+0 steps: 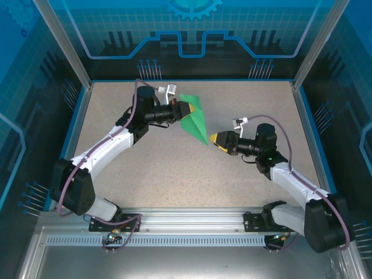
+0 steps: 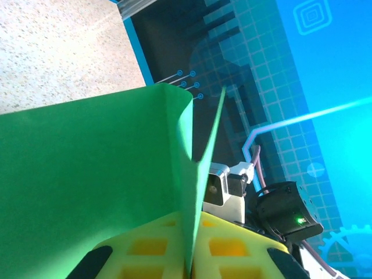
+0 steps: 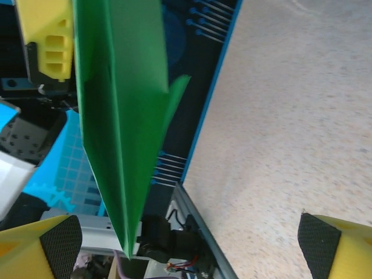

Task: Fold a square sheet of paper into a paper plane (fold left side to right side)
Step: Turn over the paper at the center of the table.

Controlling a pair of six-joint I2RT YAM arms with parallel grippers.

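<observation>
My left end effector (image 1: 188, 108) clamps the green paper (image 1: 195, 121) (creased to a point); my right end effector (image 1: 213, 138) gapes wide at its five-o'clock tip.

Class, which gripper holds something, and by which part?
The left gripper pinches the folded green paper near its wider end; the right gripper is open by the pointed tip.

Top view was bright, evenly lit from above, soft shadows on speckled table (image 1: 174, 168). Left wrist view had glare streaks on blue wall panel (image 2: 325, 116). Right wrist view: green paper sheet (image 3: 133, 70) was shaded darker on left flap.
</observation>
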